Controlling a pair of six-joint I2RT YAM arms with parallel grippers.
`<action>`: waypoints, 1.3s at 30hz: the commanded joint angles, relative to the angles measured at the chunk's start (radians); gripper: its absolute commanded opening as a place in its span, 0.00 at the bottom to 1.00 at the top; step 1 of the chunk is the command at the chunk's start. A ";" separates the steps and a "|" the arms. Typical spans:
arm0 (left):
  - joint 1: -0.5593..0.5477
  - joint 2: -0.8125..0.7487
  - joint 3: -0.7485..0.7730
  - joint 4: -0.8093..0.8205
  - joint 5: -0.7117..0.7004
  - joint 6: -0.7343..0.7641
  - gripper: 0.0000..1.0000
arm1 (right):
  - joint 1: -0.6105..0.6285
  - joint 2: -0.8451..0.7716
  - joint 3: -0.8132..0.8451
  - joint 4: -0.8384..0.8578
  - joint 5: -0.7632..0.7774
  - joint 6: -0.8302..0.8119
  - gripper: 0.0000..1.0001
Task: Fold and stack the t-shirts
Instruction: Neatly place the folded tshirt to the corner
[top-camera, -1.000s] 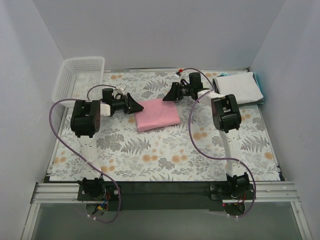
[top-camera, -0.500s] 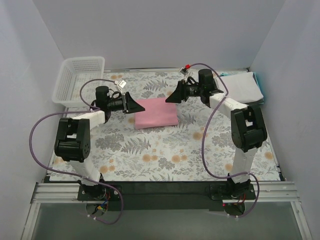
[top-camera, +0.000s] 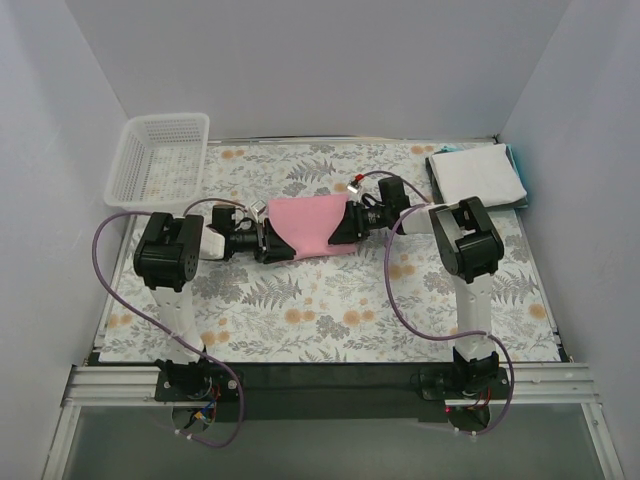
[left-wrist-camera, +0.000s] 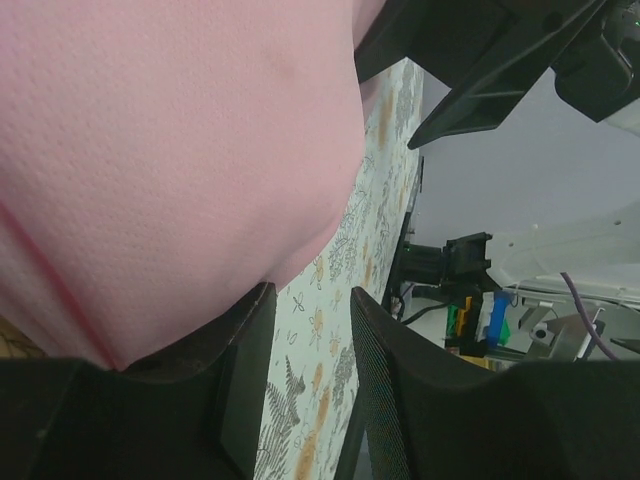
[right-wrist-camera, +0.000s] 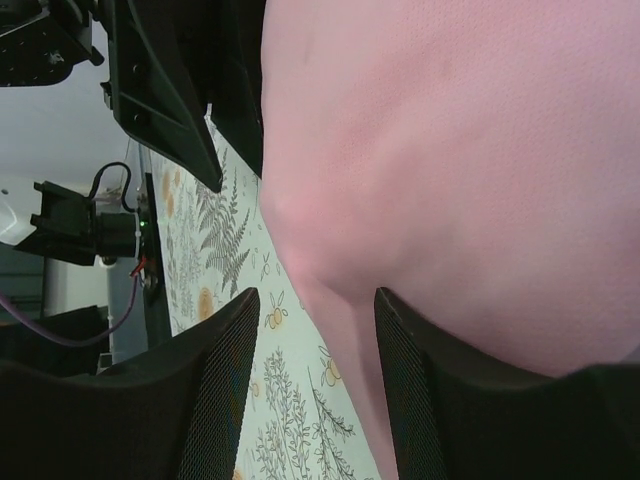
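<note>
Seemingly the folding is done and stacking is in hand. The pink t-shirt (top-camera: 305, 222), a folded rectangle, sits well left of the folded stack (top-camera: 478, 175), lying flat on the table between both arms. The left gripper (top-camera: 266, 240) meets its left edge and the right gripper (top-camera: 346, 222) its right edge. Each wrist view shows jaws apart, tablecloth (top-camera: 300, 310) in the gap and pink cloth lying under them, not pinched. Next, I judge, both must settle it on the table near where it is. Farther left of the stack, the white basket (top-camera: 130, 165) shows nothing inside.
</note>
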 joint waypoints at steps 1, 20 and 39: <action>0.017 -0.017 0.017 -0.042 -0.057 0.042 0.35 | -0.004 -0.022 0.000 -0.007 0.056 -0.025 0.49; -0.570 -0.298 0.260 -0.463 -0.951 1.127 0.47 | -0.231 -0.519 -0.239 -0.176 0.350 0.039 0.76; -0.658 -0.086 0.358 -0.381 -0.989 1.175 0.00 | -0.267 -0.425 -0.377 0.010 0.312 0.276 0.96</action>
